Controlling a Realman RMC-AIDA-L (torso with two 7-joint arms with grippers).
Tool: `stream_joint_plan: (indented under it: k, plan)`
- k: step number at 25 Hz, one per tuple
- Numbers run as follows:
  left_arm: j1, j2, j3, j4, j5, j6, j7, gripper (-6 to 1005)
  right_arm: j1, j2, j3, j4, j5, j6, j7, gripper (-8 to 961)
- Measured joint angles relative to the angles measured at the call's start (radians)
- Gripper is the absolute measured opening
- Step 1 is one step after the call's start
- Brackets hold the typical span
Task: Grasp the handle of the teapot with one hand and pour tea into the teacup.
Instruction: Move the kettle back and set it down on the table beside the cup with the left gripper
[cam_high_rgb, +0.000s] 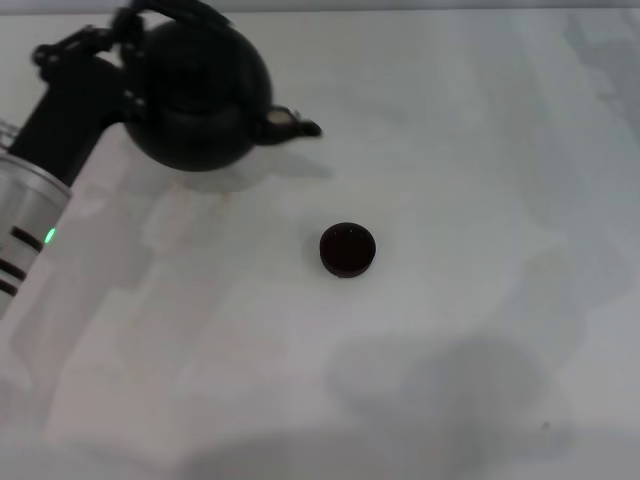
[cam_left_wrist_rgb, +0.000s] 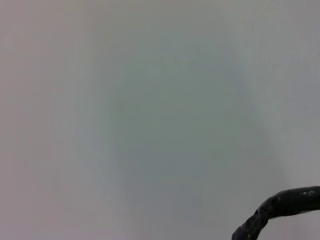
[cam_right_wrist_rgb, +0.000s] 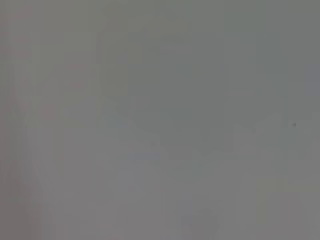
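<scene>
The round matte-black teapot (cam_high_rgb: 200, 95) is at the far left in the head view, its stubby spout (cam_high_rgb: 290, 122) pointing right toward the teacup. Its shadow lies offset below it on the table. The arched handle (cam_high_rgb: 175, 12) rises over the lid at the picture's top edge. My left gripper (cam_high_rgb: 125, 40) is shut on the handle's left side. A stretch of the rough wrapped handle (cam_left_wrist_rgb: 280, 207) also shows in the left wrist view. The tiny dark teacup (cam_high_rgb: 347, 249) stands upright mid-table, apart from the pot, to the right of and nearer than the spout. My right gripper is out of view.
The white table (cam_high_rgb: 480, 150) spreads to the right and toward me around the cup. My left arm's silver forearm (cam_high_rgb: 25, 225) runs along the left edge. The right wrist view shows only plain grey surface.
</scene>
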Motion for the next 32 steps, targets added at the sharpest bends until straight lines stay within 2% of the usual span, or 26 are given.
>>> stream_joint_plan:
  k: [1, 4, 8, 20, 32]
  plan:
    - [0.024, -0.002, 0.007, 0.03, -0.062, -0.026, -0.019, 84, 0.002, 0.0, 0.001, 0.0, 0.0, -0.001, 0.0, 855]
    - [0.032, -0.002, 0.01, 0.039, -0.079, -0.046, -0.054, 84, 0.004, 0.0, 0.002, 0.0, 0.001, -0.002, 0.0, 855]
    - [0.039, -0.002, 0.01, 0.041, -0.082, -0.086, -0.116, 85, 0.007, -0.001, 0.003, 0.001, 0.001, -0.003, 0.0, 855]
    - [0.043, -0.003, 0.01, 0.03, -0.083, -0.175, -0.118, 83, 0.007, -0.003, 0.006, 0.001, 0.001, -0.003, 0.0, 855]
    - [0.06, -0.002, 0.01, 0.029, -0.081, -0.198, -0.119, 85, 0.009, -0.003, 0.008, 0.001, 0.002, -0.003, 0.0, 856]
